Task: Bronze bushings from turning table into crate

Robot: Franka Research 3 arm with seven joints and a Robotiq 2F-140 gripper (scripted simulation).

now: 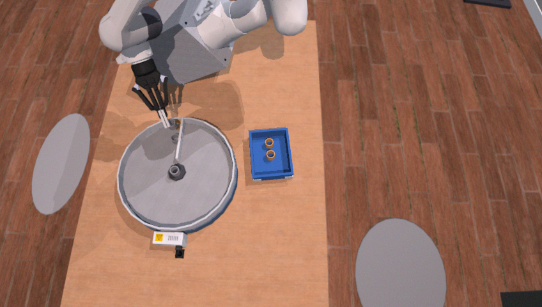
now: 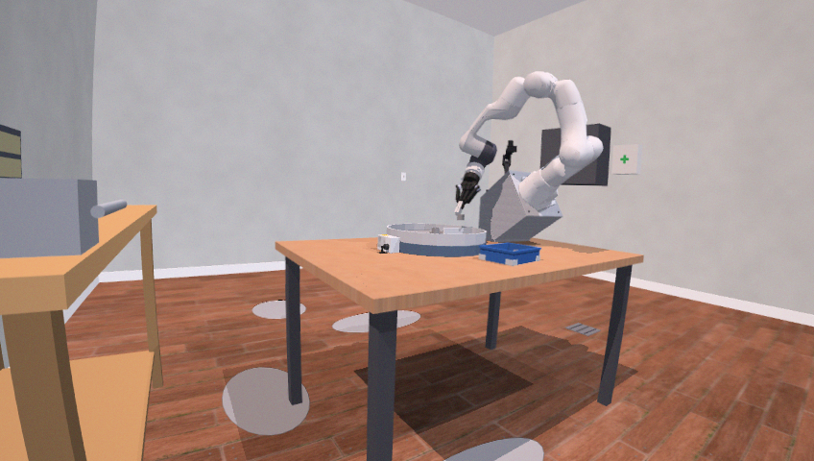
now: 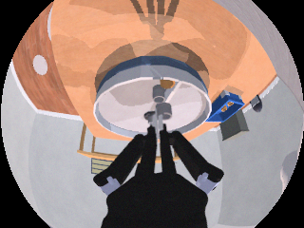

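Observation:
The round grey turning table [image 1: 197, 201] [image 2: 440, 249] [image 3: 121, 104] has a raised rim. My gripper [image 1: 165, 124] [image 2: 458, 211] [image 3: 158, 120] is shut on the wall of a steel bushing [image 1: 172, 123] [image 2: 460, 217] [image 3: 164, 110], holding it above the table's rear part. Another steel bushing [image 1: 174, 139] [image 3: 159, 93] stands on the table below. A bronze bushing [image 1: 178, 122] [image 3: 166, 84] is near the rear rim, partly hidden. The blue crate [image 1: 271, 176] [image 2: 508, 254] holds two bronze bushings, one rear [image 1: 269, 146] and one front [image 1: 270, 157].
A thin upright bar [image 1: 179, 142] runs from the rear rim toward the dark centre hub [image 1: 175, 171], just right of the bushings. A white box [image 1: 169, 238] [image 2: 388, 243] sits at the turning table's front. The crate stands to the turning table's right.

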